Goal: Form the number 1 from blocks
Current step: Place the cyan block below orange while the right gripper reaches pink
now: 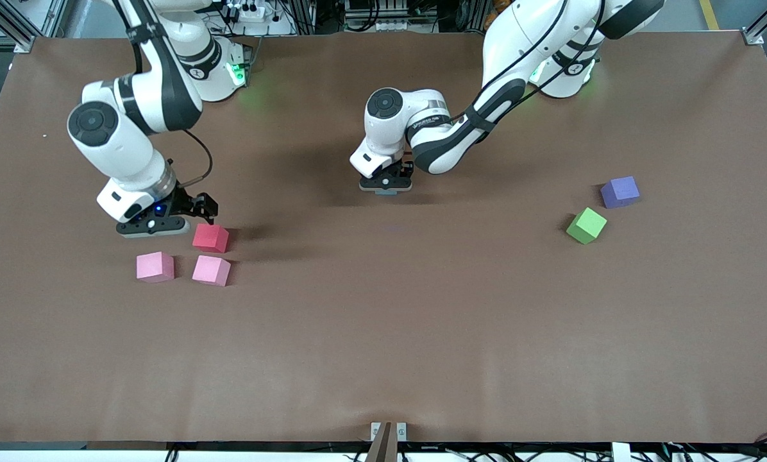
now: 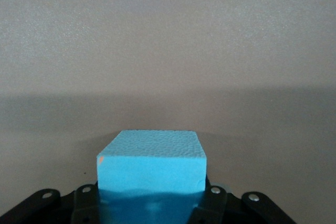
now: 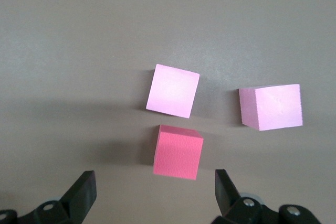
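Cyan foam cube [image 2: 151, 169], grainy, pinched in left gripper [image 1: 386, 185] jaws, frame centre. Right gripper [image 3: 152, 195] jaws spread above red cube [image 1: 211, 238]; two pink cubes [image 1: 155, 267] [image 1: 211, 270] just below on matte brown surface [image 1: 383, 333].

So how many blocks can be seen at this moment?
6. A red block and two pink blocks sit by the open right gripper; purple and green lie toward the left arm's end; the left gripper holds a cyan block. Others may be hidden.

From high across the surface [image 1: 383, 359] we face both bases; each wrist camera looks down close, the right one sharing the red block [image 1: 211, 238] [image 3: 178, 152].
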Robot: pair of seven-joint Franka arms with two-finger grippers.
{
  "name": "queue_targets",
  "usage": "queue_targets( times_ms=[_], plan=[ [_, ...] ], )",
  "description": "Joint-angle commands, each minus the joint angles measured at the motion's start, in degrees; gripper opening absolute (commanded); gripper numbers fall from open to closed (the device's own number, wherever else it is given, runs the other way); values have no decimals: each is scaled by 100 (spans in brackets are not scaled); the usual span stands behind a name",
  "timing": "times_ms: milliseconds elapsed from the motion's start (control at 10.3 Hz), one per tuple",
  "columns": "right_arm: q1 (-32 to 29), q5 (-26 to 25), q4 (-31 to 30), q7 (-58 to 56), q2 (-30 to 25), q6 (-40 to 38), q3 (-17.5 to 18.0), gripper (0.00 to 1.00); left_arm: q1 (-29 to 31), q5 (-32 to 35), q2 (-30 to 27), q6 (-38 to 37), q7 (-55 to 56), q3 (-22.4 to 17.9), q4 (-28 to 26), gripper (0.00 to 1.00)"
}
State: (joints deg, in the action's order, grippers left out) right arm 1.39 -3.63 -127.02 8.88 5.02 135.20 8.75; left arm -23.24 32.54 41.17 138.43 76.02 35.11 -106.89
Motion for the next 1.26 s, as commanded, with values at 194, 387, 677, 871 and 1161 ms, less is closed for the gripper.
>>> queue_targets(
  times_ms=[194, 387, 677, 871, 1161],
  plan=[
    [-33, 897, 818, -53, 1113, 173, -250, 100, -154, 6, 75, -325, 105, -83, 63, 0],
    [141, 1022, 1056, -62, 1369, 243, -557, 100, -155, 6, 40, -395, 167, -83, 71, 0],
    [414, 1022, 1486, -19, 1667, 182, -996, 100, -181, 15, 40, -404, 176, -74, 63, 0],
    [835, 1031, 1820, 95, 1975, 113, -1391, 99, -269, 15, 40, -395, 255, -65, 54, 0],
    [1118, 1031, 1980, 500, 2265, 6, -1569, 96, -356, 15, 49, -404, 282, -65, 10, 0]
  ],
)
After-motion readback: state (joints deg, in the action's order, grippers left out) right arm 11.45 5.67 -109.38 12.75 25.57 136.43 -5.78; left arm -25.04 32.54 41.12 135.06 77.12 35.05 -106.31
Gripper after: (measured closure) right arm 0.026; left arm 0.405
